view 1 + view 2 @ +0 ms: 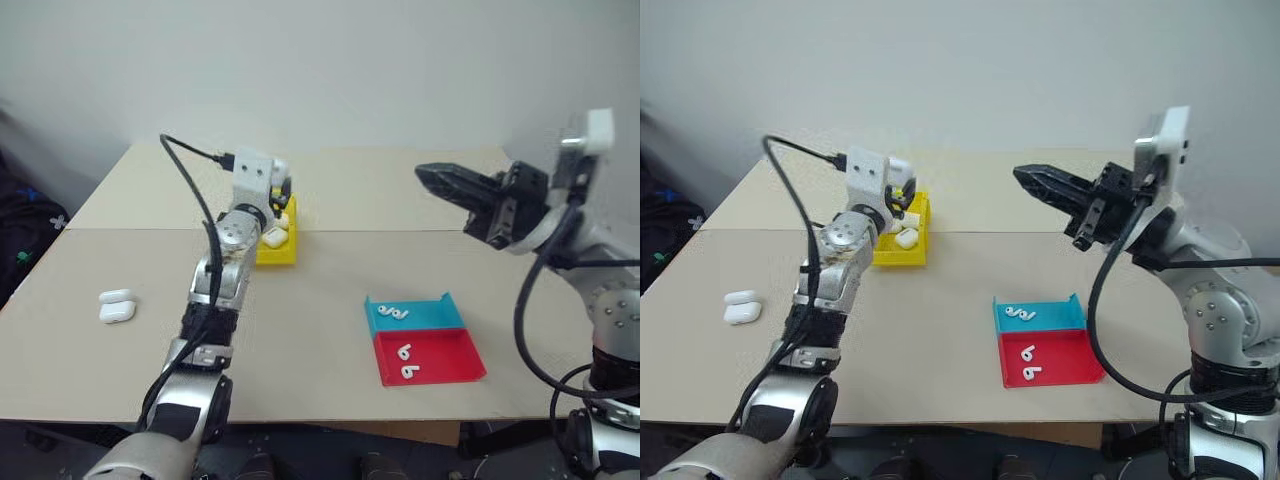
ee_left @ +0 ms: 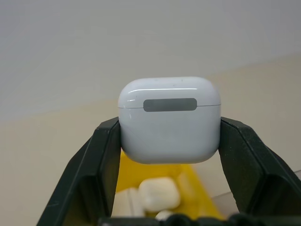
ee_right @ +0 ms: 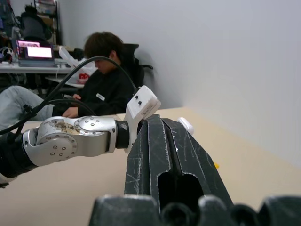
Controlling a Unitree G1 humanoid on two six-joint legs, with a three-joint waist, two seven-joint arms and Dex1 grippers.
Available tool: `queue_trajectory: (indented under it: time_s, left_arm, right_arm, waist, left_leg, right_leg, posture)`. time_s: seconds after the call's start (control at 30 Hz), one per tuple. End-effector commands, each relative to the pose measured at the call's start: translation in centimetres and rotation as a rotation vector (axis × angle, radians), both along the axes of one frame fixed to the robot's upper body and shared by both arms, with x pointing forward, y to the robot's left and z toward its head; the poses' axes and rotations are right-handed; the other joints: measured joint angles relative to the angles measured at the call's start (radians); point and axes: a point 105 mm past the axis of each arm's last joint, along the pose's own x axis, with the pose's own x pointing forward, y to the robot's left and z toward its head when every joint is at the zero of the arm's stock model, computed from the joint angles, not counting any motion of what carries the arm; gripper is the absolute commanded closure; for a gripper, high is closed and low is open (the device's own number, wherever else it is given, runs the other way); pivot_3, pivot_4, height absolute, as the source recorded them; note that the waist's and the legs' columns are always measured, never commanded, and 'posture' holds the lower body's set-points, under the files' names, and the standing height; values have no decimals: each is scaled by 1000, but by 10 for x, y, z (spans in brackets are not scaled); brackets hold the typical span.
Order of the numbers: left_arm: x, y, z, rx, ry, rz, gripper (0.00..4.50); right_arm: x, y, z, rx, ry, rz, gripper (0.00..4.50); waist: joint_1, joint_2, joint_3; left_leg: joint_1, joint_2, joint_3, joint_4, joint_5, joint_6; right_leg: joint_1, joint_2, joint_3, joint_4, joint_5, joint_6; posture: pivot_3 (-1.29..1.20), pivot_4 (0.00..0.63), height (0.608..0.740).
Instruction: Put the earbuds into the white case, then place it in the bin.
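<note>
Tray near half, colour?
Red; the far half is blue. Best in the left eye view.

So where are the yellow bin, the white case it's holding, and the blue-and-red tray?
yellow bin [image 1: 902, 258]: right eye view, front wall.
white case [image 2: 169, 120]: left wrist view, front face.
blue-and-red tray [image 1: 437, 368]: left eye view, red floor.

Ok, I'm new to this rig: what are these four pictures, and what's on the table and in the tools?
Two pictures come from the robot's head, looking down over a tan table. The other two come from cameras on each wrist. The left tool grips a closed white case above the yellow bin, which already holds similar cases. The right tool is shut on nothing, raised over the table. Also there: one more case, open, near the left edge, and a blue-and-red tray with loose earbuds. A seated person shows in the right wrist view.
</note>
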Motion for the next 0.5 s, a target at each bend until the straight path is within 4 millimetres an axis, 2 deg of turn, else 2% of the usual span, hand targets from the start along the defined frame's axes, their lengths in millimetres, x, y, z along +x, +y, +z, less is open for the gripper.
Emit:
queue_trajectory:
  time_s: [0.03,0.17,0.33,0.5]
  left_arm:
    - [4,-5,6,37,8,13,1721]
    - [6,-7,-12,58,76,-3,1721]
    - [6,-5,-15,19,97,0,106]
    - [4,-4,-10,3,47,2,46]
  right_arm:
    - [-4,1,2,-37,-16,-23,4452]
    - [-6,5,-1,-65,-13,-18,4452]
    - [-5,8,-5,-91,15,-23,4500]
    - [-4,9,-5,-97,16,-23,4500]
  waist:
    - [1,0,0]
    - [2,0,0]
    - [1,0,0]
    - [1,0,0]
  left_leg:
    - [0,0,0,-1,0,0]
    - [-1,-1,0,-1,0,0]
    - [0,-1,0,-1,0,0]
    - [0,-1,0,-1,0,0]
  right_leg:
    - [0,0,0,0,0,0]
    - [-1,-1,0,-1,0,0]
    - [0,-1,0,0,0,0]
    - [0,-1,0,0,0,0]
  posture:
    - [0,150,740]
    - [0,150,740]
    - [0,150,740]
    - [0,150,740]
